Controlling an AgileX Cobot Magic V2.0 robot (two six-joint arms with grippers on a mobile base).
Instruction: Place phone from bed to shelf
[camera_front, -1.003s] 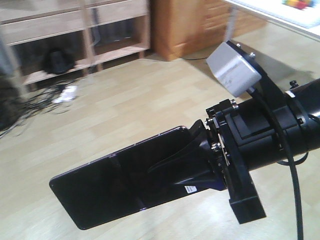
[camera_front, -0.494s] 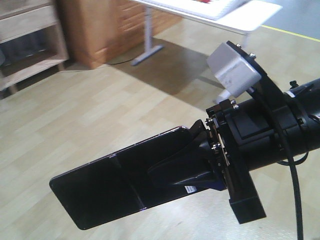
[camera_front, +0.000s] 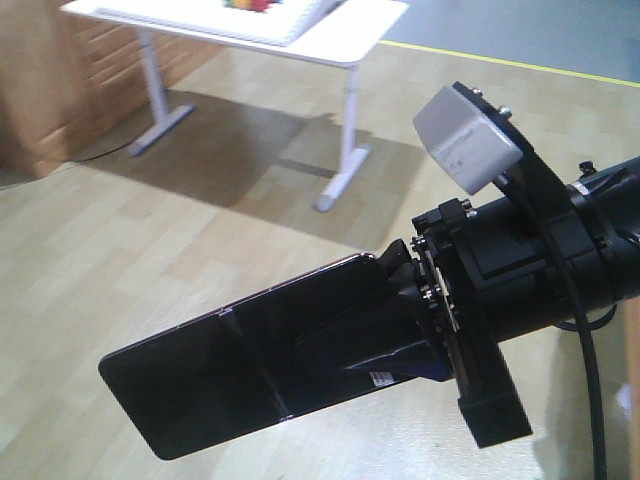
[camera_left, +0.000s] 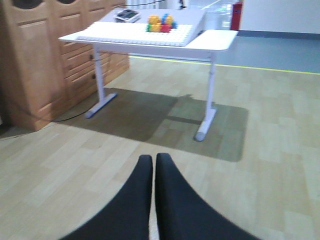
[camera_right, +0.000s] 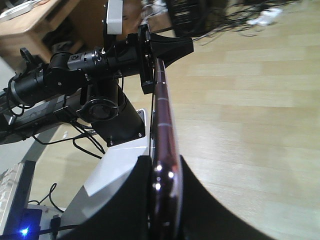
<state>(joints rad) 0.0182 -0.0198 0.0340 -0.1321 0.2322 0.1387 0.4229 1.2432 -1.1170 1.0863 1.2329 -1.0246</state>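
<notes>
The phone (camera_front: 200, 375), slim, black and glossy with a crease across its middle, is held out flat above the wooden floor. My right gripper (camera_front: 345, 335) is shut on its right end. From the right wrist the phone (camera_right: 162, 125) shows edge-on with a pinkish rim, clamped between the two black fingers of the right gripper (camera_right: 165, 172). My left gripper (camera_left: 153, 159) is shut with nothing between its fingers, and it hangs over bare floor. The left arm (camera_right: 75, 70) shows beyond the phone. A wooden edge shows at the right of the front view, and wooden shelving at the top of the right wrist view.
A white table (camera_left: 210, 40) on metal legs stands ahead with coloured blocks (camera_left: 160, 22) on a white board. A brown wooden cabinet (camera_left: 45, 60) stands to its left. A yellow line (camera_left: 260, 67) crosses the floor behind. Cables (camera_right: 235, 20) lie on the floor.
The background has swept leftward: the wooden shelving slid out of the front view, the cabinet moved to its left edge and the white table came in. The right gripper and the phone keep the same place in the frame.
</notes>
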